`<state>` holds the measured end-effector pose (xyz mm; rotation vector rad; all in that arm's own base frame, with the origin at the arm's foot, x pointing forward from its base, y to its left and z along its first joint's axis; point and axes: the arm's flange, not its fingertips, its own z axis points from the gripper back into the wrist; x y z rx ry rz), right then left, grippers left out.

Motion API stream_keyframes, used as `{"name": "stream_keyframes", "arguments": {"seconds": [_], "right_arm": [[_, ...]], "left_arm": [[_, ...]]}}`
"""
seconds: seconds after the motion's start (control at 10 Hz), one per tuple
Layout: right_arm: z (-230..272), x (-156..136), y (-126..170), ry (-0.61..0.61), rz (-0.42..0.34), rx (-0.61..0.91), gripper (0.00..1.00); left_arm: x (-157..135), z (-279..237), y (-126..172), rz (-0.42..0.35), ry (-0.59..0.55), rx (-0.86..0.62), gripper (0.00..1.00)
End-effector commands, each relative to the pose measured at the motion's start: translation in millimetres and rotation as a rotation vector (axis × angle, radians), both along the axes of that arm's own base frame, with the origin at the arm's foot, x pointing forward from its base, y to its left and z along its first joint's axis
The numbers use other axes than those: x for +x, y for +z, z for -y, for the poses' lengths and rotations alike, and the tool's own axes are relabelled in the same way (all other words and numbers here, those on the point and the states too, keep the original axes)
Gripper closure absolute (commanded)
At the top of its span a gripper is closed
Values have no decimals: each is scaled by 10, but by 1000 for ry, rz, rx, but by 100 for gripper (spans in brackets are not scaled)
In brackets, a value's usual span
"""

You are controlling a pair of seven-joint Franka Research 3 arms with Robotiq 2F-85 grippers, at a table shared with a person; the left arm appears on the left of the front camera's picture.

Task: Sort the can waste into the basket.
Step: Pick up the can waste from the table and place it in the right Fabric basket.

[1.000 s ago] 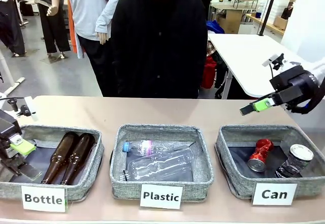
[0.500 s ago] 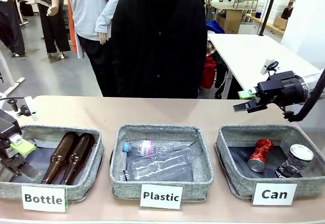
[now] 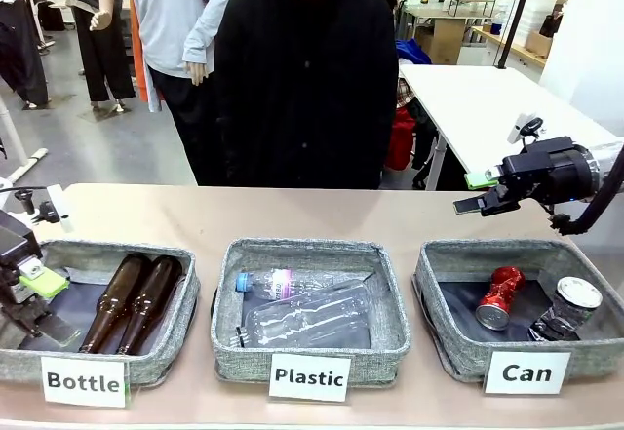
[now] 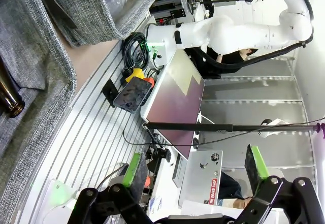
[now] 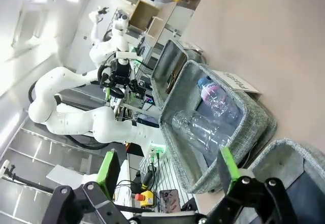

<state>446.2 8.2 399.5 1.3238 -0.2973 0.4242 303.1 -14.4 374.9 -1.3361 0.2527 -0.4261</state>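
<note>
Lying in the Can basket (image 3: 458,347) at front right: red can (image 3: 498,297) on its side, grey-black can (image 3: 567,307) just beside it against the right wall. Holding clear bottles (image 3: 302,315) in the Plastic basket (image 3: 310,351) at middle, brown bottles (image 3: 132,300) in the Bottle basket (image 3: 156,360) at left. Held high over the Bottle basket's left end, left gripper (image 3: 41,303), spread wide, empty. Hovering above the Can basket's far edge, right gripper (image 3: 480,192), fingers apart, nothing between them. Standing behind the table (image 3: 195,211), a person (image 3: 306,79) in black.
</note>
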Motion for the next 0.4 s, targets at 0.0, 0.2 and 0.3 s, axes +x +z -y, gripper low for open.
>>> {"name": "stream_keyframes", "arguments": {"seconds": [0.0,0.2,0.3], "right_arm": [[-2,14,20,5,3,10,0],[-2,14,20,5,3,10,0],[-2,14,20,5,3,10,0]], "left_arm": [[-26,-13,34,-2,1,-11,0],[-26,-13,34,-2,1,-11,0],[-26,-13,34,-2,1,-11,0]]}}
